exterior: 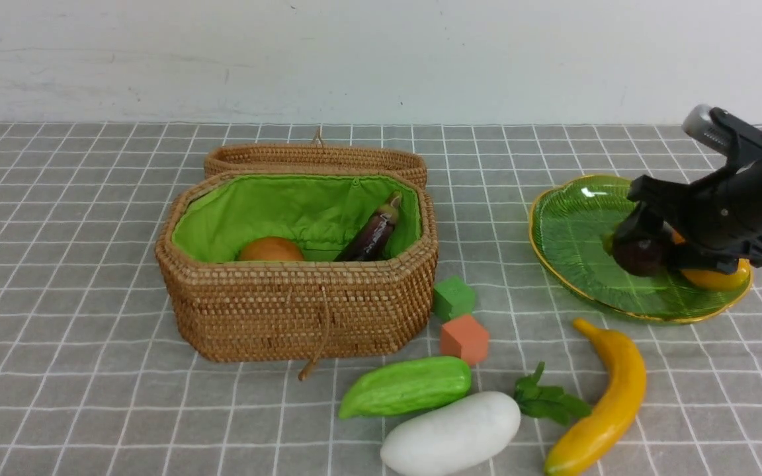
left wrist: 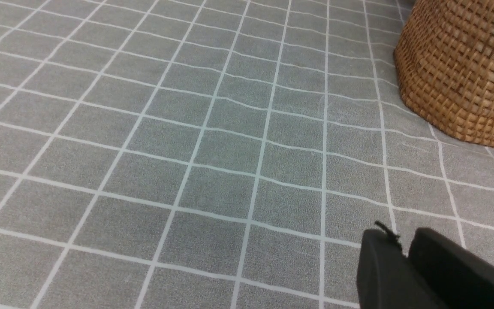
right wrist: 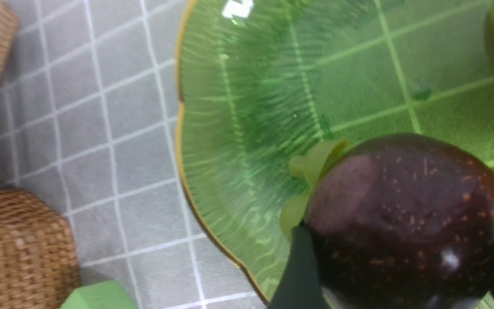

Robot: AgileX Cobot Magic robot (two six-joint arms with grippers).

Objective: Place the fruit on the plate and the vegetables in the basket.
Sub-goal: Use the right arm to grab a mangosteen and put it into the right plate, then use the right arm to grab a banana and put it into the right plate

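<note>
My right gripper (exterior: 645, 259) is shut on the small dark maroon fruit (exterior: 637, 254) low over the green leaf-shaped plate (exterior: 573, 225); I cannot tell whether the fruit touches the plate. The right wrist view shows the fruit (right wrist: 401, 193) between my fingers over the plate (right wrist: 247, 107). The mango (exterior: 715, 277) lies on the plate, partly hidden by the gripper. The banana (exterior: 609, 403), ridged green gourd (exterior: 407, 385), white gourd (exterior: 450, 433) and leafy bunch (exterior: 546, 400) lie on the cloth. The open basket (exterior: 295, 311) holds the tuber (exterior: 270, 250) and eggplant (exterior: 374, 235). My left gripper (left wrist: 403, 257) is shut and empty.
A green cube (exterior: 454, 297) and an orange cube (exterior: 465, 338) sit between the basket and the plate. The basket lid (exterior: 315, 158) lies open behind the basket. In the left wrist view the basket wall (left wrist: 465, 73) stands beyond the gripper on grey checked cloth (left wrist: 187, 150).
</note>
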